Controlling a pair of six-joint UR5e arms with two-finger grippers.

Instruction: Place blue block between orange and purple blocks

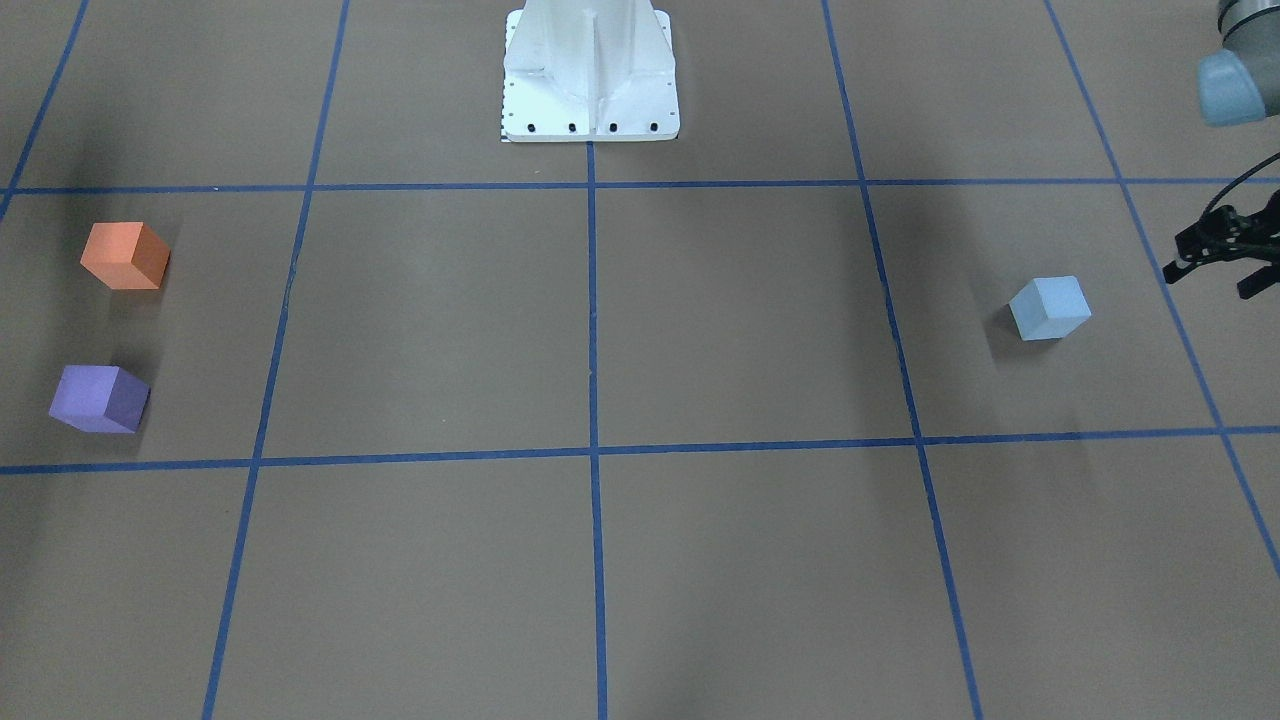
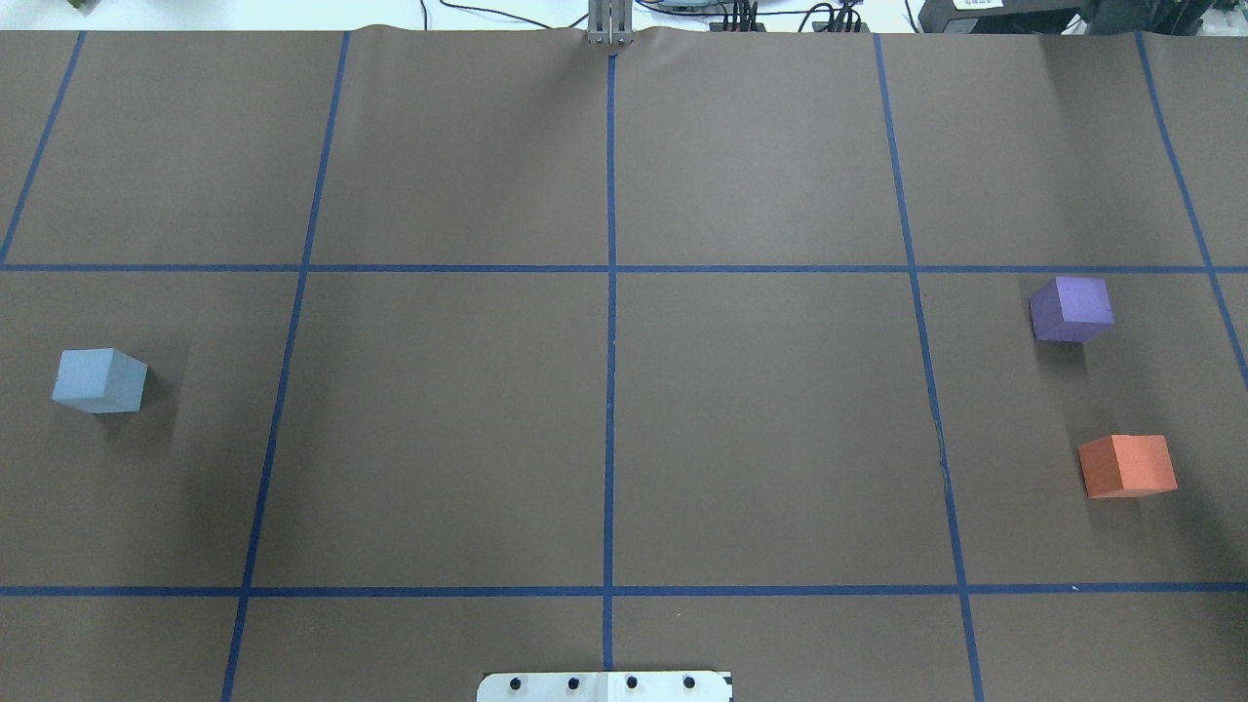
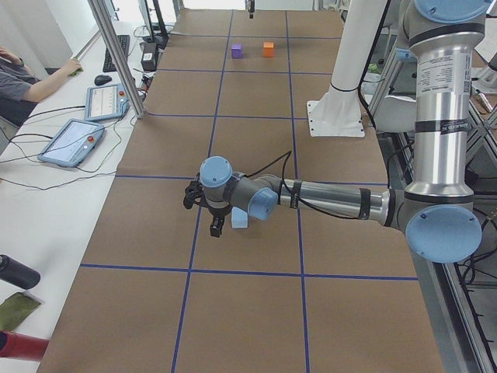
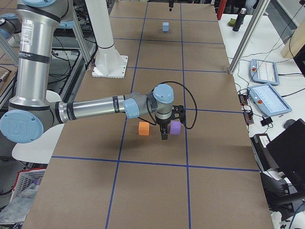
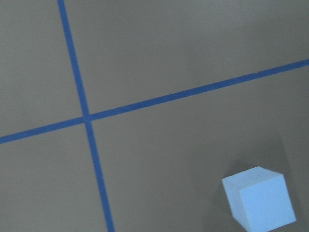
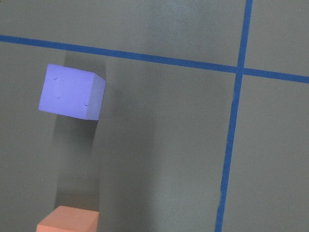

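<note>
The light blue block (image 1: 1049,308) sits on the brown table at the robot's left side; it also shows in the overhead view (image 2: 98,380) and the left wrist view (image 5: 260,204). My left gripper (image 1: 1210,283) hovers above the table just beside it, jaws apart and empty. The orange block (image 2: 1128,465) and the purple block (image 2: 1071,308) sit at the robot's right side with a gap between them. My right gripper (image 4: 164,132) hangs above that gap and shows in the exterior right view and at the top edge of the left view; it is open.
Blue tape lines (image 2: 611,292) divide the table into squares. The white robot base plate (image 1: 590,90) stands at the table's middle edge. An operator (image 3: 23,74), tablets (image 3: 74,140) and metal posts (image 3: 116,54) are along the far side of the table.
</note>
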